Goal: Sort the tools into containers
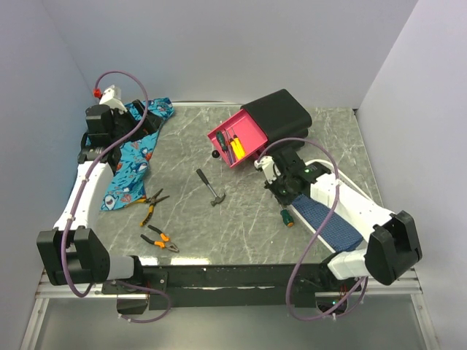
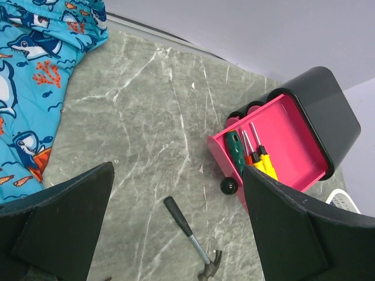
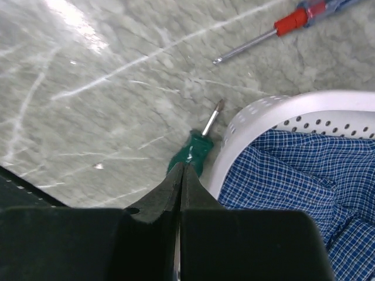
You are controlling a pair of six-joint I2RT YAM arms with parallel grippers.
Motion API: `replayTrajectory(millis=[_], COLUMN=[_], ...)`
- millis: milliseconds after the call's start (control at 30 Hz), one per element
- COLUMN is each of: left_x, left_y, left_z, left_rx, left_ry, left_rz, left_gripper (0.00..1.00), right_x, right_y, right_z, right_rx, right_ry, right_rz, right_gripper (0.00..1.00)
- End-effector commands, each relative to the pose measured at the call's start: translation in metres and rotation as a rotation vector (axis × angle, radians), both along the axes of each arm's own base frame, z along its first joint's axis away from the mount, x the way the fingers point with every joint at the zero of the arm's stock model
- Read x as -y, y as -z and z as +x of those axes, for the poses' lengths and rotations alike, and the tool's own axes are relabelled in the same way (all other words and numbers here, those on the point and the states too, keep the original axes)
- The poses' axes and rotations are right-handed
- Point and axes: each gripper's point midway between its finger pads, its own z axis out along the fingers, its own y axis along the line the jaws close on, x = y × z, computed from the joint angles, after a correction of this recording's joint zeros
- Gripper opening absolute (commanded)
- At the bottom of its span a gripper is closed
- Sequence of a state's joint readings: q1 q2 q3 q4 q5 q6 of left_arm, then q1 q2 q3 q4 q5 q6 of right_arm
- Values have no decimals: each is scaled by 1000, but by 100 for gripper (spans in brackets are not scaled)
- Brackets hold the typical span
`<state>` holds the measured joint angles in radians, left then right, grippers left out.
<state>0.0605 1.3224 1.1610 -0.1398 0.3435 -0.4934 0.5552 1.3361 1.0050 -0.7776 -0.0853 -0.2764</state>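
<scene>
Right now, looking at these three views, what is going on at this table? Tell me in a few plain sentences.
Two robot arms are sorting tools. The right gripper is shut with its tips above a green-handled screwdriver lying on the table; it has no grip on it. The left gripper hangs open, holding nothing. One pink drawer is pulled out of the black cabinet and holds screwdrivers. A hammer and two pliers lie loose on the table.
</scene>
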Motion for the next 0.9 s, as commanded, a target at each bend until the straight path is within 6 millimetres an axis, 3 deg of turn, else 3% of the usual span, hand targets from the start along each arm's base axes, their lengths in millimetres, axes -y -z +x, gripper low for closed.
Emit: replayTrajectory(millis=[0, 133, 267, 367, 433, 467, 567, 667, 867], left_x=[-1, -3, -4, -2, -1, -1, 1, 1, 2], left_y=[-21, -19, -16, -13, -13, -12, -11, -9, -1], left_z=[5, 5, 4, 3, 3, 3, 4, 5, 6], left_rx=[58, 52, 47, 43, 41, 40, 37, 33, 13], left_ry=[4, -3, -8, -2, 1, 3, 8, 9, 12], left_rz=[9, 16, 16, 11, 2, 0, -8, -8, -15], left_gripper=[97, 97, 97, 97, 97, 97, 97, 97, 97], right_x=[14, 44, 74, 81, 61, 53, 29, 21, 23], right_y=[21, 34, 33, 30, 26, 23, 18, 22, 41], right_z=[-1, 7, 19, 22, 14, 11, 0, -6, -14], right_rx=[-35, 4, 67, 54, -3, -24, -83, -87, -158], right_ry=[-25, 54, 159, 214, 176, 161, 125, 77, 77], right_rz=[-70, -195, -295, -268, -163, -124, -19, -20, -70], right_gripper=[0, 0, 0, 0, 4, 26, 50, 59, 63])
